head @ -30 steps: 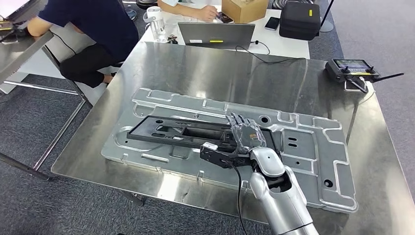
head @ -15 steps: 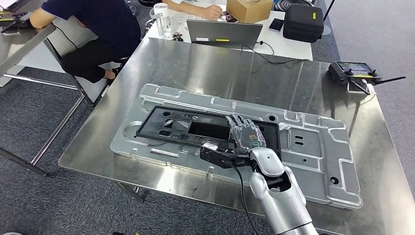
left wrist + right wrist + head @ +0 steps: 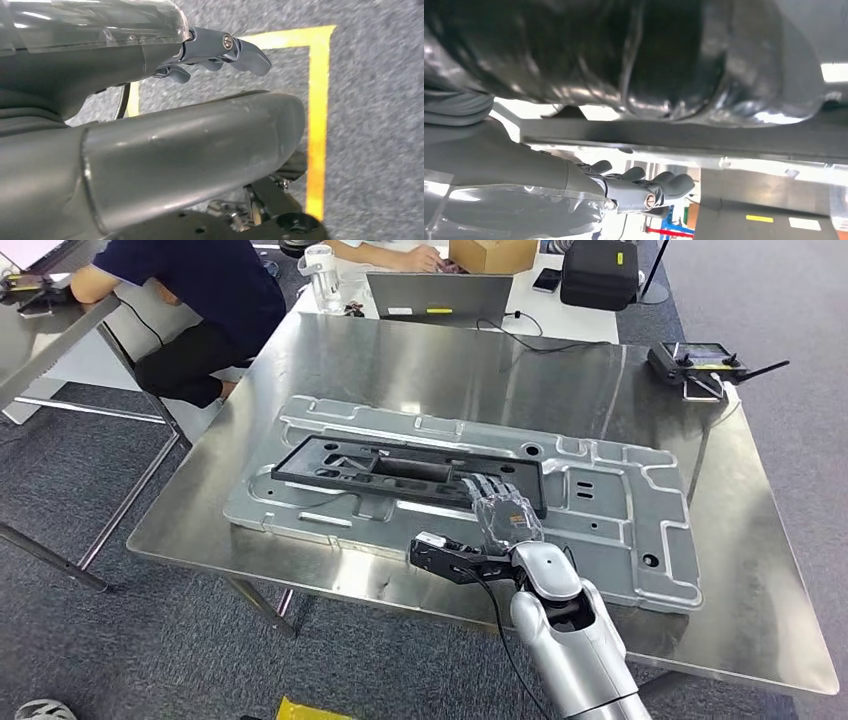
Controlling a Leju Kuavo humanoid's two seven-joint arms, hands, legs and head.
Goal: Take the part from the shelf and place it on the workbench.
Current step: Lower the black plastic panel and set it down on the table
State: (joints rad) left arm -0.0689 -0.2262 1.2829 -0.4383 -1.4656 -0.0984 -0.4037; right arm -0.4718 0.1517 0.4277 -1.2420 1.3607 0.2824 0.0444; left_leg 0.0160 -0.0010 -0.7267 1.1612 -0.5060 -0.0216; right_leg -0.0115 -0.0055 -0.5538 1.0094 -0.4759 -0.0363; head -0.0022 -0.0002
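Observation:
The part is a long black plastic frame (image 3: 400, 465) with several cut-outs. It lies low along a stamped silver metal plate (image 3: 620, 510) on the steel workbench (image 3: 450, 370). My right hand (image 3: 505, 512) is open at the frame's near right end, fingers laid over its edge. In the right wrist view the right hand's fingers (image 3: 649, 187) curl beside a flat grey edge, with glossy black plastic close above them. My left hand (image 3: 220, 50) hangs over grey carpet marked with yellow tape (image 3: 315, 125) and holds nothing, its fingers loosely apart.
A black remote controller (image 3: 695, 360) sits at the workbench's far right corner. Behind it stands a white table with a laptop (image 3: 440, 295), a cardboard box (image 3: 490, 252) and a black case (image 3: 598, 270). A person (image 3: 200, 290) sits at the far left.
The camera has shifted, so the whole scene sits differently. The black frame still lies along the silver plate, with my right hand still at its end.

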